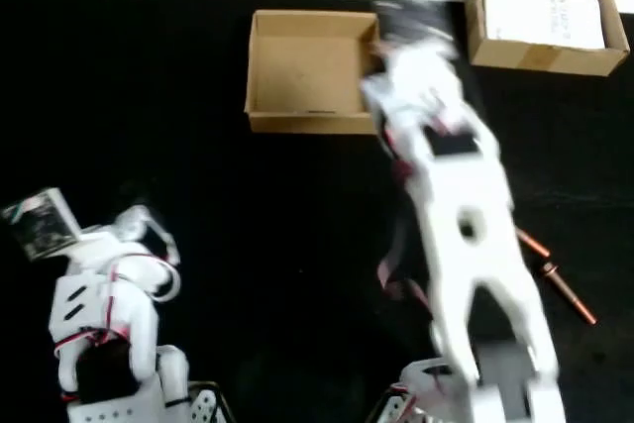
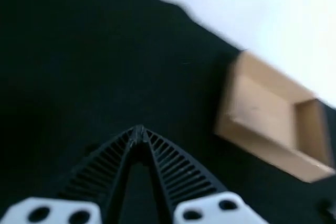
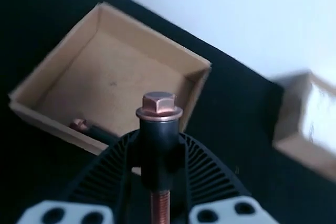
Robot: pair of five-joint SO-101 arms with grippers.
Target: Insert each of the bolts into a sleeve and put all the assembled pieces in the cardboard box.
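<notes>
Clamping my right gripper on the black sleeve, I have both jaws pressed against its sides, so the bolt seated inside it cannot slip out on the way to the drop. I grip the sleeve rather than the copper because, as I judge it, that keeps the pair together as one piece. Its long axis runs in line with my fingers: the hex head leads, pointing away from my wrist toward the cardboard box, and the threaded end trails back toward my wrist between the jaws. The piece hangs at the box's right wall, not yet over the open floor, so I reckon I must carry it a little farther before letting go. One assembled piece already lies flat inside, close along that near wall, its copper head toward one corner and its axis running with the wall. A second box stands apart beyond, and I should not mistake it for my target. Beside my arm on the black table, two loose bolts lie flat and roughly parallel, slanting away from the arm; they look bare and wait for sleeves. My left gripper is pressed together on nothing, held low over the cloth well apart from the box, out of the way.
</notes>
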